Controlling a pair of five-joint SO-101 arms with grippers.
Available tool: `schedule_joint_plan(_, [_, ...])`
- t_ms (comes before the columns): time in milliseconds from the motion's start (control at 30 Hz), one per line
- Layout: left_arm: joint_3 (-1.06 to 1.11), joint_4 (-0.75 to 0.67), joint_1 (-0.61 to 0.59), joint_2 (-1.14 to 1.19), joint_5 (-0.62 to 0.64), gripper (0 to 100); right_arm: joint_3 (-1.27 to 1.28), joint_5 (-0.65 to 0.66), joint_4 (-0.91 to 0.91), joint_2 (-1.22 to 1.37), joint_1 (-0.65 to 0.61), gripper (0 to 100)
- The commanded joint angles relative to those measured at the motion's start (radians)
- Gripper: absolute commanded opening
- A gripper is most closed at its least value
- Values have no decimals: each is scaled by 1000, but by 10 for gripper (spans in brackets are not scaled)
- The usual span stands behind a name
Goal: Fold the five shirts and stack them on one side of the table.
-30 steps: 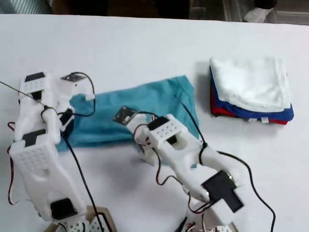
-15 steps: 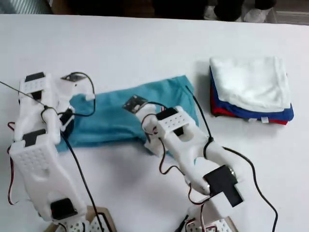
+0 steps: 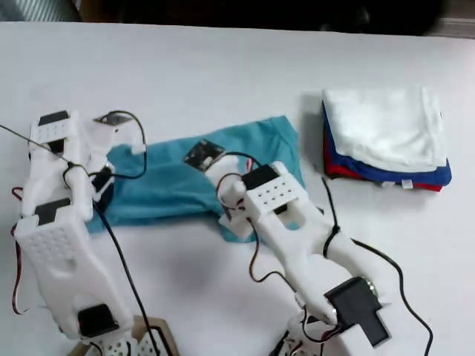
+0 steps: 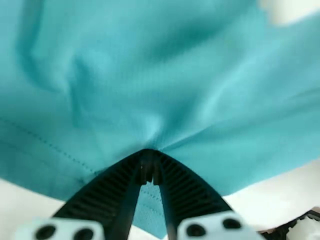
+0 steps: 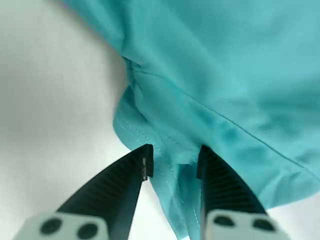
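Right wrist view: my right gripper (image 5: 172, 167) stands parted, the hem of the teal shirt (image 5: 225, 75) between its jaws; it has slid forward onto the cloth since a second ago. My left gripper (image 4: 149, 170) stays clenched on the same shirt.

Teal shirt (image 3: 163, 185) spread mid-table; folded stack (image 3: 386, 130) beside.

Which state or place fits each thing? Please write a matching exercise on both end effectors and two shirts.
1 left end effector
2 right end effector
3 teal cotton shirt
4 white folded shirt

A top of the stack
B open, astride a teal hem
C shut on teal cloth
D spread long, apart from the stack

Pairs: 1-C, 2-B, 3-D, 4-A
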Motion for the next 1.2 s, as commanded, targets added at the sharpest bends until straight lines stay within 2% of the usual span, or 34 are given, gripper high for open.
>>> schedule_joint_plan(0, [-41,-18,-6,28,8,25,-17,-3,5,16,-50,135])
schedule_joint_plan(167, [-41,-18,-6,28,8,25,-17,3,-70,104,-42,136])
schedule_joint_plan(367, [-41,-18,-6,28,8,25,-38,0,-168,228,36,134])
schedule_joint_plan(433, [-41,-18,-6,28,8,25,-60,-3,-148,229,50,123])
schedule_joint_plan(533, [-41,-18,-6,28,8,25,-58,-3,-140,206,53,13])
schedule_joint_plan(933, [-41,-18,-6,28,8,25,-55,-3,50,-94,45,20])
schedule_joint_plan(1167, [-41,-18,-6,28,8,25,-54,-5,102,-87,30,20])
